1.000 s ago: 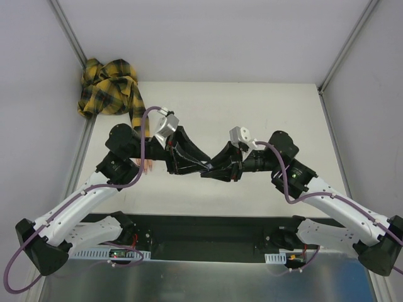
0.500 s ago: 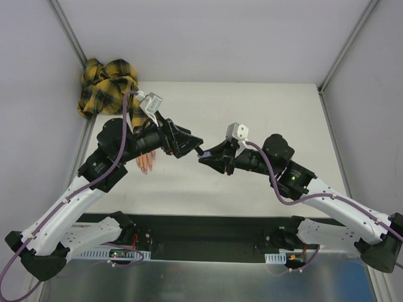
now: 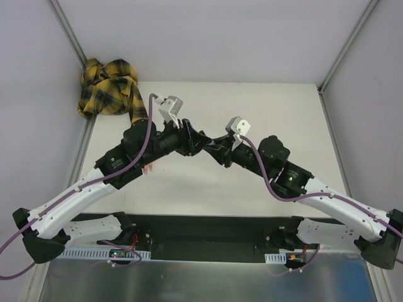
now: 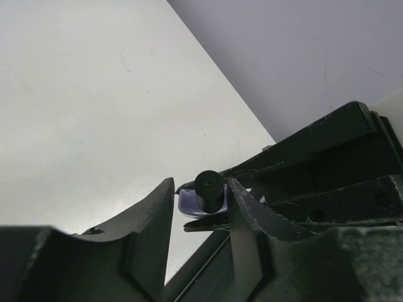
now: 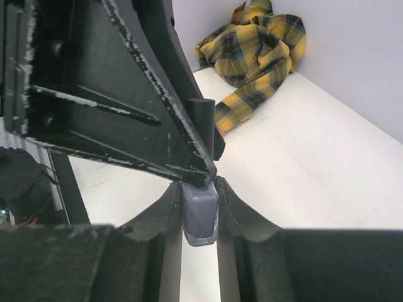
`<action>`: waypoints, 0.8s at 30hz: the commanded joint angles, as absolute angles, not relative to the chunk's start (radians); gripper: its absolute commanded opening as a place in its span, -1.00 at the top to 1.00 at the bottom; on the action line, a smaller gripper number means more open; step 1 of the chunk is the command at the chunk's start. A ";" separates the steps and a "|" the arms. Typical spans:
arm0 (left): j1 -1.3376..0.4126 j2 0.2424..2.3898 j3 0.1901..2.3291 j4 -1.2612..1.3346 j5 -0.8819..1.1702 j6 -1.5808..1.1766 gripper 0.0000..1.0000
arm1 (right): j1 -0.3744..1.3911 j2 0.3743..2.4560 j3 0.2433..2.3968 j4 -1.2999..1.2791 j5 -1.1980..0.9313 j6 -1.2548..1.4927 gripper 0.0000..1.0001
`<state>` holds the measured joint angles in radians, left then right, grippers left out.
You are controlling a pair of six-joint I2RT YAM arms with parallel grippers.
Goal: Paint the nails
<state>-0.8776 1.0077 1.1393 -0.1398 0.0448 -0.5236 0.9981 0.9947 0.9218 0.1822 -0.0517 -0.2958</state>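
The nails (image 3: pixel 146 169) lie nearest, on the table (image 3: pixel 264 107), mostly hidden under the left arm. Further in, the right gripper (image 5: pixel 199 189) is clamped on the purple bottle (image 5: pixel 200 217). The left gripper (image 4: pixel 200 196) straddles the black cap (image 4: pixel 208 185), jaws apart with a gap on one side. Closing off-centre could shove the bottle askew — its glossy, flat-sided walls may slip between hard, scuffed fingers, spilling polish. The cap is a matte cylinder. Farthest, the soft plaid sleeve (image 3: pixel 110 88) bunches, crumpled, in the corner.
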 commanded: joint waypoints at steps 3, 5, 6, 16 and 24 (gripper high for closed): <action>-0.888 1.035 1.192 -0.133 -0.032 -0.462 0.77 | 1.012 0.966 0.956 0.242 -0.018 -0.324 1.00; -0.888 1.029 1.190 -0.123 -0.005 -0.450 1.00 | 1.012 0.956 0.942 0.253 -0.031 -0.324 1.00; -0.888 1.025 1.174 -0.104 0.027 -0.424 1.00 | 1.009 0.953 0.939 0.256 -0.043 -0.321 1.00; -0.842 0.902 0.897 0.583 0.835 -0.482 1.00 | 0.792 0.963 0.845 0.704 -1.062 0.064 1.00; -0.842 0.878 0.995 0.238 0.872 -0.342 1.00 | 0.790 1.015 0.839 0.839 -1.059 0.153 1.00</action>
<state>-0.8185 0.8963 0.9470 0.3656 0.7582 -0.3969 0.7788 0.9874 0.8185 0.6659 -0.9436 0.1131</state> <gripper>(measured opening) 0.124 0.241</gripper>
